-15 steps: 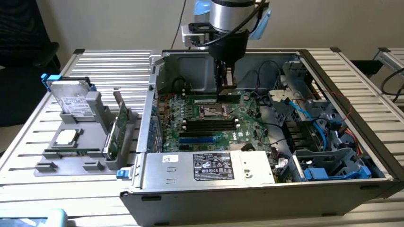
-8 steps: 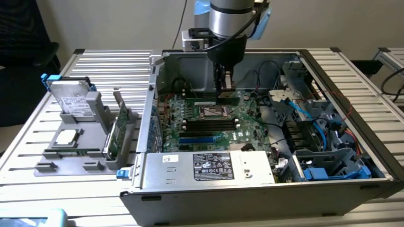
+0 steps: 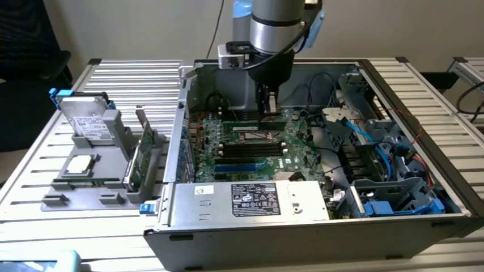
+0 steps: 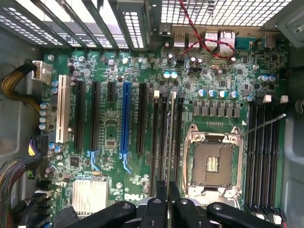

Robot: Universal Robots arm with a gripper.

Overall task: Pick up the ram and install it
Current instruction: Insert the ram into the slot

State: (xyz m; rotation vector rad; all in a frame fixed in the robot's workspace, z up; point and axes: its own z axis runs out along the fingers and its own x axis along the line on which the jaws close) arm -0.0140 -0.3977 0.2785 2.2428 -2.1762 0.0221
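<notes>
As the arm (image 3: 276, 34) points straight down, its pincer (image 4: 167, 192) is clamped on the ram (image 4: 169, 156).

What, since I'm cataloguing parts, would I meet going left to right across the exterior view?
Hard drive → green expansion card → ram → grey drive cage.

Long thin green ram (image 3: 243, 120), held edgewise in pincer (image 3: 266, 115), at black motherboard slots (image 4: 156, 137)

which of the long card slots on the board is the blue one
The blue slot, the only one of that colour in the row, has black slots on both sides. The one white slot sits at the row's end.
</notes>
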